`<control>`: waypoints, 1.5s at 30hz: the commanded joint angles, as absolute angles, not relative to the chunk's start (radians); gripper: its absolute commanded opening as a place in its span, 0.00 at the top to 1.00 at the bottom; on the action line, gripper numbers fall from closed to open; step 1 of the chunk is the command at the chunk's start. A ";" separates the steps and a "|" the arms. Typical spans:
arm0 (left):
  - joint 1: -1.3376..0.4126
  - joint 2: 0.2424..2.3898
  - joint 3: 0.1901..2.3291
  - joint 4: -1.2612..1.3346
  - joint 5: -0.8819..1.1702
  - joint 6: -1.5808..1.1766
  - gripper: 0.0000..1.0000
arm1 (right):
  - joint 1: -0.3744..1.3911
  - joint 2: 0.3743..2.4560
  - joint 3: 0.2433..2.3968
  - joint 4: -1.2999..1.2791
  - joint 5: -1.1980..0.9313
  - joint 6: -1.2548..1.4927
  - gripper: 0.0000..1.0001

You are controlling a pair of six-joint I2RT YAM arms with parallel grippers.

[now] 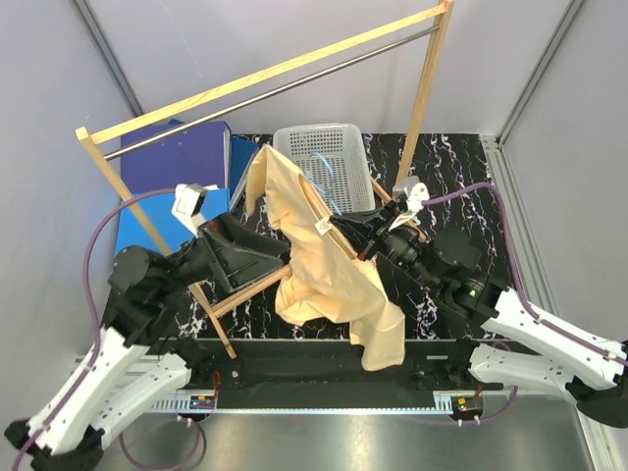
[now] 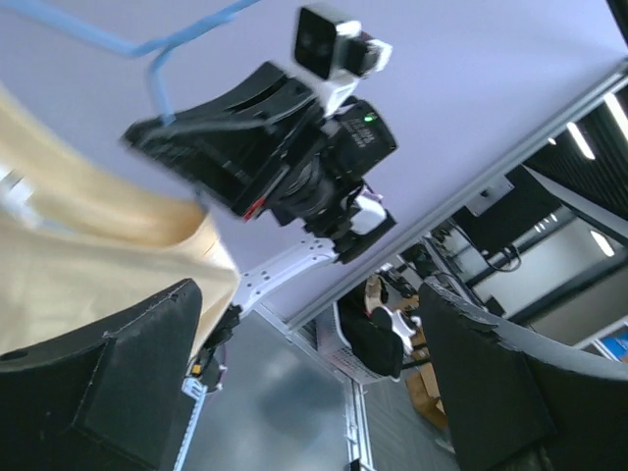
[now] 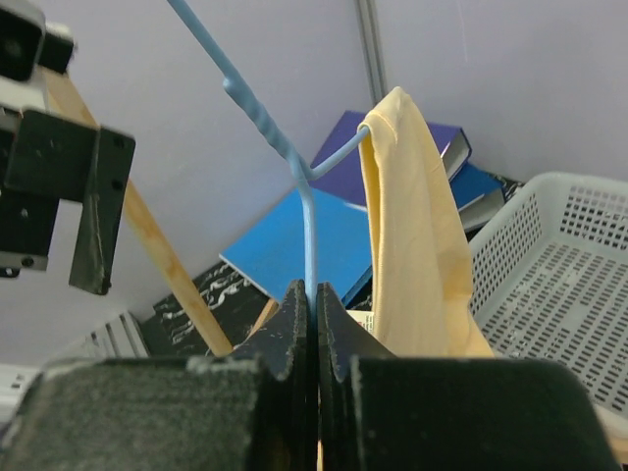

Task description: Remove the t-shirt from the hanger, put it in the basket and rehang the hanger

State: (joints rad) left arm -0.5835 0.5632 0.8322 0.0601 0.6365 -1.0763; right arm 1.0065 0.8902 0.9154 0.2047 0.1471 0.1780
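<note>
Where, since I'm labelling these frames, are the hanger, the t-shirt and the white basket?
hanger (image 3: 310, 240): right wrist view, on its upright blue wire stem.
t-shirt (image 1: 332, 283): top external view, on the draped middle of the cloth.
white basket (image 1: 316, 129): top external view, on its far rim.

Pale lavender-grey panel walls (image 1: 39, 118) are closing in three sides of a black, white-veined marble-patterned tabletop (image 1: 461, 167). A tall light-wood clothes rack with a grey metal rail (image 1: 265, 72) is standing across it. A white perforated plastic basket (image 1: 319, 147) and stacked blue folders (image 1: 186, 162) are lying toward the far edge. White ceiling strip lights (image 2: 581, 140) are glowing in a dim hall beyond.
</note>
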 commanded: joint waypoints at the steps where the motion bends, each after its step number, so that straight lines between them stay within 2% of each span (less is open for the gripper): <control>1: -0.746 0.739 0.905 0.310 0.513 -1.089 0.09 | 1.003 0.899 0.940 0.167 0.066 0.198 1.00; 2: -0.790 0.773 0.945 0.264 0.484 -1.016 0.10 | 1.003 0.897 0.939 0.169 0.058 0.199 1.00; 3: -0.869 0.802 1.019 0.229 0.451 -0.967 0.17 | 1.003 0.893 0.943 0.161 0.049 0.207 1.00; 6: -0.986 0.848 1.097 0.130 0.287 -0.830 0.18 | 1.002 0.867 0.945 0.137 0.048 0.230 1.00; 12: -1.066 0.882 1.111 0.118 0.118 -0.744 0.21 | 1.003 0.801 0.943 0.062 0.037 0.258 1.00; 14: -1.089 0.888 1.134 0.080 0.045 -0.686 0.25 | 1.003 0.787 0.943 0.026 0.043 0.261 1.00; 22: -1.226 1.009 1.369 -0.225 -0.358 -0.405 0.31 | 1.003 0.764 0.960 -0.066 0.064 0.296 1.00; 28: -1.287 1.095 1.482 -0.371 -0.566 -0.242 0.47 | 1.003 0.781 0.996 -0.101 0.061 0.340 1.00; 30: -1.299 1.104 1.494 -0.402 -0.598 -0.226 0.51 | 1.002 0.790 1.015 -0.113 0.057 0.353 1.00; 42: -1.307 1.173 1.554 -0.488 -0.658 -0.227 0.51 | 1.003 0.851 1.089 -0.130 -0.047 0.411 1.00; 45: -1.308 1.192 1.574 -0.489 -0.705 -0.221 0.55 | 1.002 0.870 1.101 -0.130 -0.095 0.422 1.00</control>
State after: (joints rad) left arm -1.3018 1.1706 1.5085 -0.4873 -0.6163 -0.2493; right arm 1.0061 0.8600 1.0374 -0.1711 -0.0139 0.3874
